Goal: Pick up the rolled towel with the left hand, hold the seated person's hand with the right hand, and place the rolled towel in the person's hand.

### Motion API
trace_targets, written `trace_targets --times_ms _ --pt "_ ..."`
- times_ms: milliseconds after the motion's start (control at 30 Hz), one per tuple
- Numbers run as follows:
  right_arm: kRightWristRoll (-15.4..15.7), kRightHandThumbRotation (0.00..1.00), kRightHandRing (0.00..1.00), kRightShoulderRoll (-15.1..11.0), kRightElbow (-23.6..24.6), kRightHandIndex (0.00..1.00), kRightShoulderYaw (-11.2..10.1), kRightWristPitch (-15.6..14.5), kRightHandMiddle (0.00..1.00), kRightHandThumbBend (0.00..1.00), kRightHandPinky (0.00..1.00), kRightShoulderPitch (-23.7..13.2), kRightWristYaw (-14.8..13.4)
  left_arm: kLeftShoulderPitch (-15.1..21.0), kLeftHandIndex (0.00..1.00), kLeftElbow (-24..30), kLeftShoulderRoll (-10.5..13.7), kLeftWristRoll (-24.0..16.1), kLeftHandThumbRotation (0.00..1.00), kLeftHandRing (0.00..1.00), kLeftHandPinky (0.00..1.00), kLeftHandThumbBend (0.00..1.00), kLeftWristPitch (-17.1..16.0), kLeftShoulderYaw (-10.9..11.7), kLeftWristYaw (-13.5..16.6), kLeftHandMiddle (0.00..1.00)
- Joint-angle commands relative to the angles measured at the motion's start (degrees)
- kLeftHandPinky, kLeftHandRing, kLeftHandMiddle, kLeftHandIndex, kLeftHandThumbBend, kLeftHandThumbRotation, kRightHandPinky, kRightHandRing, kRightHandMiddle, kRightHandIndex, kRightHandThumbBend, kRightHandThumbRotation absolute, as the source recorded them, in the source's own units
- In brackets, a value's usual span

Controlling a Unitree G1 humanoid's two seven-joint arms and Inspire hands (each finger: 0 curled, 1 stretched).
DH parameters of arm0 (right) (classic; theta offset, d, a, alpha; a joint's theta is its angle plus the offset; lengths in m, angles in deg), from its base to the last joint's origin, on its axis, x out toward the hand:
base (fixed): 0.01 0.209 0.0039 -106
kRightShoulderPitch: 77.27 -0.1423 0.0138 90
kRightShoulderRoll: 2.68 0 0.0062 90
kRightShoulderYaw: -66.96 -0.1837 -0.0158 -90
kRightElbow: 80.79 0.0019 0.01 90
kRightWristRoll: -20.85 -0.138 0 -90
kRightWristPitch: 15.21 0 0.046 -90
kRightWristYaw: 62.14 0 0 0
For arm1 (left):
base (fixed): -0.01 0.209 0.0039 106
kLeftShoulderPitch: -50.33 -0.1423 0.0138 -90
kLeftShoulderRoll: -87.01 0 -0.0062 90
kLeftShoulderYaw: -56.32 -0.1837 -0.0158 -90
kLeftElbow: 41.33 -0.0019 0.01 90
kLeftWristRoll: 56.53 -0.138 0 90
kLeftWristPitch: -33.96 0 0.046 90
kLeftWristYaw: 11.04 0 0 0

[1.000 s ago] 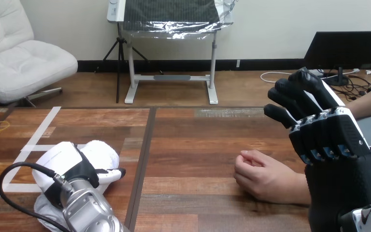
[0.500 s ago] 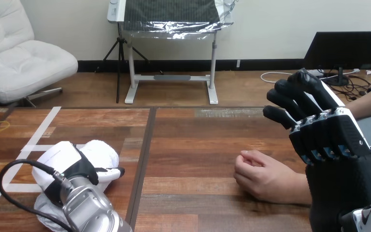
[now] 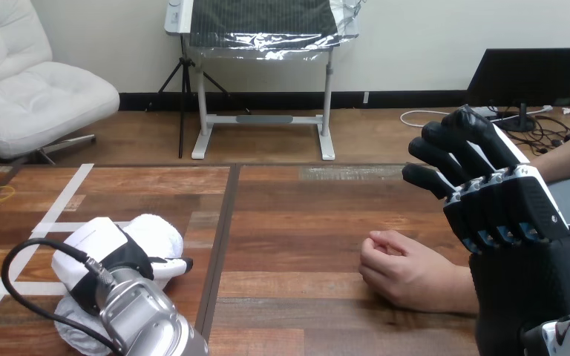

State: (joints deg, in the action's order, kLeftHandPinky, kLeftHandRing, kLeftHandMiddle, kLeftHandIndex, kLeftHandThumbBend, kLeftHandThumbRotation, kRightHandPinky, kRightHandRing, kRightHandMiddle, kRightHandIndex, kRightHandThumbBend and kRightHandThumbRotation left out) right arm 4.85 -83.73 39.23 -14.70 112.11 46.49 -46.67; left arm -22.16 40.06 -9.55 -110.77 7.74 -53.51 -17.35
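Observation:
The rolled towel [image 3: 157,233], white and fluffy, lies on the wooden table [image 3: 297,215] at the lower left. My left hand [image 3: 98,243] rests on top of it, thumb curled along the towel's near right side, the other fingers hidden behind the roll. The person's hand [image 3: 401,271] rests on the table at the lower right as a loose fist, knuckles toward the middle. My right hand [image 3: 505,211] is raised above the person's forearm, apart from it, back toward me, its fingers relaxed and holding nothing.
White tape lines [image 3: 59,209] cross the table's left part. A yellow rubber band [image 3: 0,193] lies near the far left edge. A dark seam [image 3: 223,237] runs down the table between the towel and the person's hand.
My left forearm has barely moved over the towel. The right hand and the person's hand have stayed in place.

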Motion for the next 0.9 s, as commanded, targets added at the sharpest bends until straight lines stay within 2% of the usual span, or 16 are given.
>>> trace_targets --times_ms 0,233,433,500,533,567,633,700,867 --pt "-1.33 1.0 0.84 -0.29 2.0 0.85 -0.42 0.12 0.85 0.9 0.8 -2.22 0.2 3.64 0.9 -1.97 0.84 0.7 0.41 0.96 1.0 0.89 -0.05 -1.04 -0.56 0.95" --pt "-2.82 0.99 0.85 -0.75 2.13 0.85 -0.31 0.1 0.85 0.89 0.8 -2.25 1.04 3.97 0.89 -2.81 0.96 1.08 0.35 0.95 1.0 0.93 -0.01 -0.98 -0.52 0.94" --pt "-2.73 0.99 0.85 -0.69 2.35 0.85 -0.66 0.07 0.86 0.9 0.8 -2.28 1.16 4.0 0.87 -3.29 1.18 1.94 0.28 0.92 0.98 0.95 -0.39 -0.53 -0.17 0.92" --pt "-2.65 0.99 0.85 -0.64 2.44 0.85 -0.73 0.0 0.86 0.9 0.8 -2.3 1.09 3.94 0.86 -3.17 1.16 2.38 0.25 0.9 0.9 0.95 -0.59 -0.13 0.03 0.9" --pt "-2.63 1.0 0.85 -0.63 2.49 0.85 -0.75 -0.05 0.86 0.9 0.8 -2.31 1.06 3.9 0.85 -3.09 1.13 2.61 0.24 0.87 0.82 0.95 -0.69 0.08 0.15 0.89" --pt "-2.63 1.0 0.84 -0.62 2.52 0.85 -0.76 -0.09 0.85 0.91 0.79 -2.32 1.04 3.89 0.84 -3.04 1.13 2.82 0.21 0.83 0.64 0.95 -0.74 0.21 0.27 0.87" --pt "-2.69 1.0 0.84 -0.65 2.59 0.85 -0.76 -0.19 0.85 0.91 0.79 -2.38 1.04 3.86 0.83 -2.74 0.96 3.57 0.18 0.78 0.5 0.96 -0.78 0.88 0.66 0.85" --pt "-2.76 1.0 0.84 -0.66 2.63 0.85 -0.76 -0.28 0.85 0.91 0.79 -2.42 1.04 3.93 0.82 -2.66 0.94 4.07 0.15 0.72 0.41 0.96 -0.72 1.17 0.9 0.82" --pt "-3.13 1.0 0.84 -0.8 2.79 0.85 -0.69 -0.65 0.85 0.93 0.79 -2.52 1.12 4.34 0.77 -3.41 1.17 5.08 0.08 0.57 0.31 0.95 -0.93 1.61 1.54 0.72"
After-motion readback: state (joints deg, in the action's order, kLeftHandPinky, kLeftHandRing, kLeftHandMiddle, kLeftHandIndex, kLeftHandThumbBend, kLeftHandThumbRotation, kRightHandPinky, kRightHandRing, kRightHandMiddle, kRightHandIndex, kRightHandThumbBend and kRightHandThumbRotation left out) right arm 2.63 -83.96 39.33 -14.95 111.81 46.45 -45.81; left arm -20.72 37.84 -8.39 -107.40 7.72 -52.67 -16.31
